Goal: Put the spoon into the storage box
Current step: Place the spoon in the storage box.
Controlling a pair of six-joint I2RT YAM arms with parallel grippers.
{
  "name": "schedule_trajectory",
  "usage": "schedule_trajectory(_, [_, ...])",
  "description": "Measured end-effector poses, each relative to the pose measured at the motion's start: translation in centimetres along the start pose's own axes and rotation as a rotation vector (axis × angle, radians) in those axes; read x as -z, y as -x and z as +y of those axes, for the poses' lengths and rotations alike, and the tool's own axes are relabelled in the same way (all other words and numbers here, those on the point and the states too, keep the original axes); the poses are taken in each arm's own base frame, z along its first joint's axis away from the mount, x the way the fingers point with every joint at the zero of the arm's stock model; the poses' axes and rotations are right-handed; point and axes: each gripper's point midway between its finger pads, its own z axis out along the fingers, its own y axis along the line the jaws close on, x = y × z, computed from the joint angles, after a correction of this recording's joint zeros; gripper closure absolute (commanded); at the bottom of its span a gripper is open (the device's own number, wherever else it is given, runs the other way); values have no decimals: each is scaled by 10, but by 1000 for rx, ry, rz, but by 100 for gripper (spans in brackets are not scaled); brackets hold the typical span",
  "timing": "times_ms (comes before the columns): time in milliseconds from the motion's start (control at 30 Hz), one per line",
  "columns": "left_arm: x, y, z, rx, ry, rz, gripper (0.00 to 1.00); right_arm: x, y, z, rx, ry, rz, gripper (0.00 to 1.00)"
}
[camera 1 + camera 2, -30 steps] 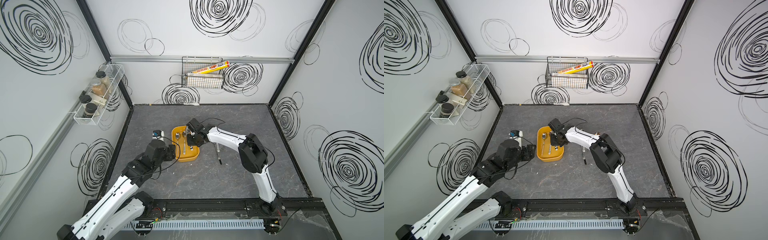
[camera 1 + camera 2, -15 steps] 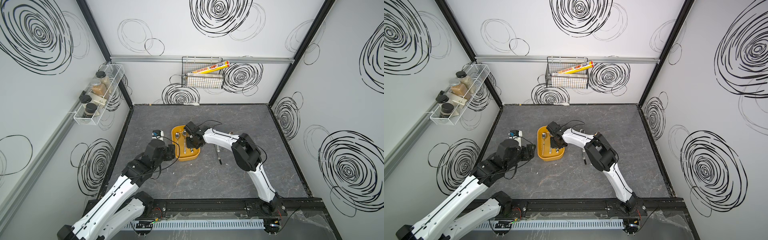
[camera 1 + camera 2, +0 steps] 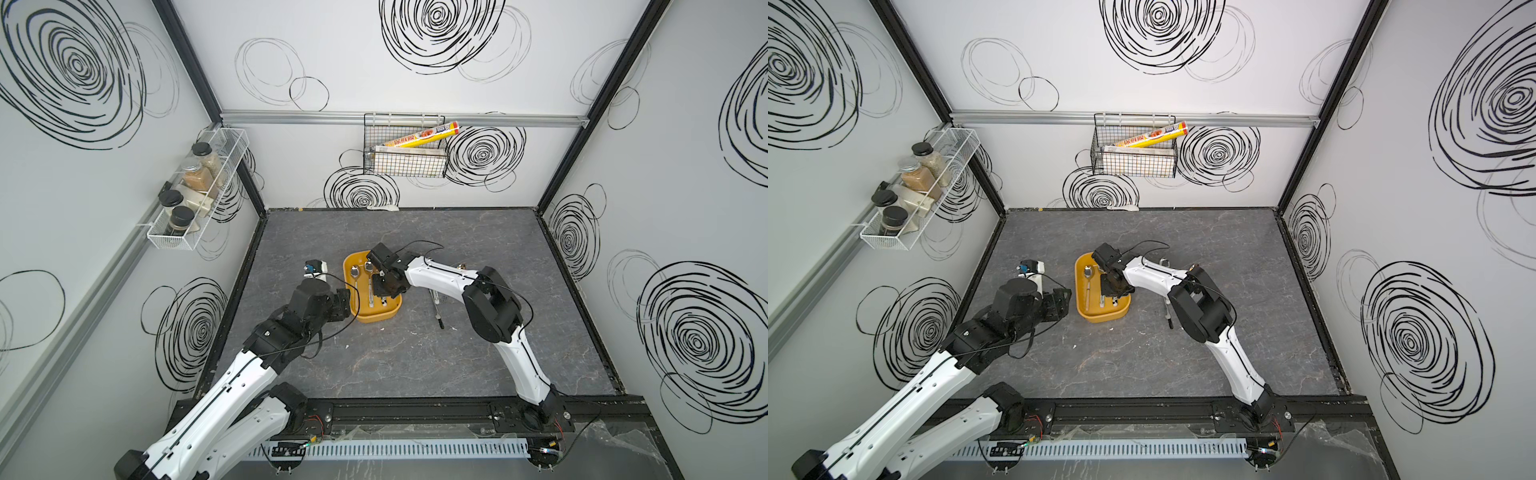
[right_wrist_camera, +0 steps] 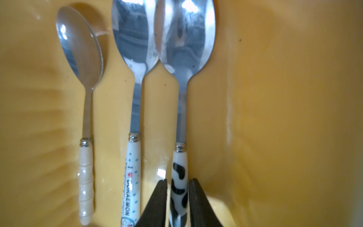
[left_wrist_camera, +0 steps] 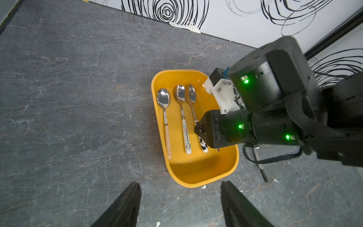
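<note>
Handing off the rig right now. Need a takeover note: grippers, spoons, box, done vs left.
Left gripper: fingers open, empty, hovering off the left long side of the storage box.
Right gripper: down in the box, fingers straddling the cow-print spoon handle. Gripped or released is unclear.
Done: cow-print spoon lies in the box beside the Doraemon spoon and the beige-handled spoon.
Left: confirm release, lift the right arm out. A thin utensil lies on the table beside the box; cannot tell if it is a spoon.
</note>
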Motion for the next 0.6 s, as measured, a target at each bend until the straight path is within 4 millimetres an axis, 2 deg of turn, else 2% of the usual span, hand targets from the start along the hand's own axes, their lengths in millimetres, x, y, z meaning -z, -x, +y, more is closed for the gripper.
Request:
schedule_trajectory(200, [0,0,0,0,0,1,29,10,5,4,13,9,-11,71])
schedule_trajectory(300, [-1,-1,0,-1,2,4,29,29,12,8,26,24,-40,71])
schedule_trajectory(433, [-4,-3,-1,-4,-1,18,29,86,34,6,44,23,-163,70])
schedule_trajectory(533, [-8,-7,-4,-12,-10,42,31,144,43,-18,39,-4,-292,69])
schedule_trajectory(600, [-13,-13,-9,-23,-24,72,32,175,41,-49,11,-24,-367,69])
